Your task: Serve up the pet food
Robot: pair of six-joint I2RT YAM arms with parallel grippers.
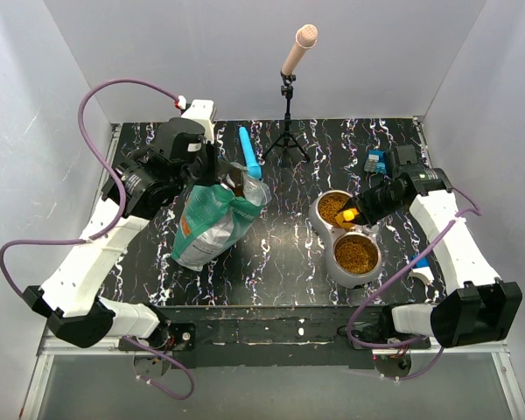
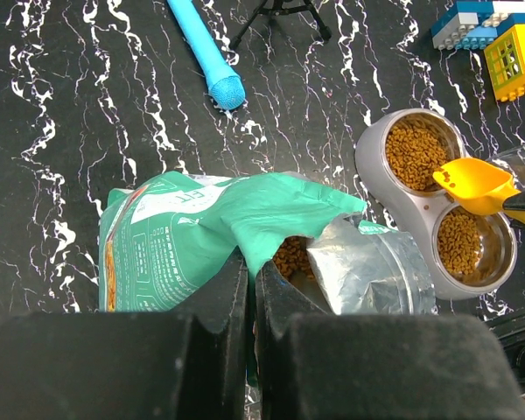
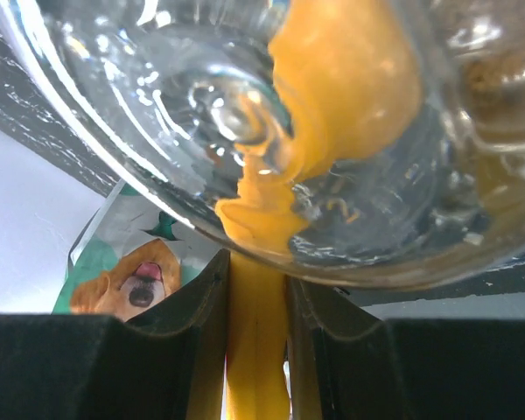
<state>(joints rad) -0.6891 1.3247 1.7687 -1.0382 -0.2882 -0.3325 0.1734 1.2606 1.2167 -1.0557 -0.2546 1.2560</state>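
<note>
My left gripper (image 2: 252, 282) pinches one bag (image 2: 175, 236), left. My right gripper (image 3: 256, 273) clamps one scoop (image 2: 471, 182) over twin bowl (image 2: 367, 157); both cups (image 2: 499, 262) hold kibble (image 2: 416, 149).

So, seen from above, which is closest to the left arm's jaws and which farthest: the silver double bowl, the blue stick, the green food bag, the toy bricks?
1. Green food bag: pinched in the jaws, left side.
2. Blue stick: just behind the bag.
3. Double bowl: right of centre.
4. Toy bricks: far right, at the back.
</note>
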